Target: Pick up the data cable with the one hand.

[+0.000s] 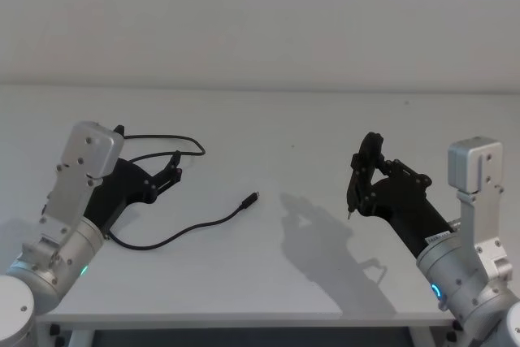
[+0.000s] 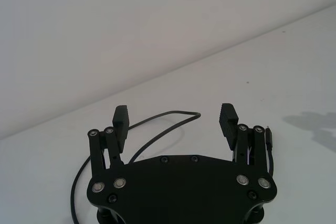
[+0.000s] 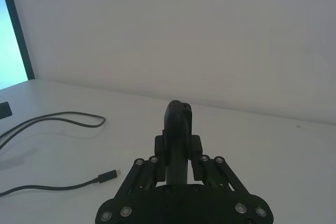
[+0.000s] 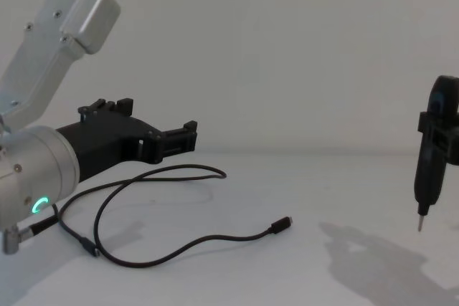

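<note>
The data cable (image 1: 195, 229) lies in loose loops on the white table's left half, one small plug (image 1: 254, 197) pointing toward the middle. It also appears in the chest view as cable (image 4: 186, 245) and in the right wrist view as cable (image 3: 52, 184). My left gripper (image 1: 171, 170) hovers open above the loops, not touching them; the chest view shows the gripper (image 4: 189, 137) clear of the table. Between its spread fingers (image 2: 228, 121), a strand of cable (image 2: 163, 124) runs on the table below. My right gripper (image 1: 366, 170) hangs at the right, shut on a slim black pointed tool (image 4: 430, 163).
The white table (image 1: 309, 119) meets a plain wall at the back. Its front edge (image 1: 244, 320) runs just before the arms. The tool's shadow (image 1: 317, 233) falls on the table between cable plug and right arm. A dark screen edge (image 3: 16, 30) stands far left.
</note>
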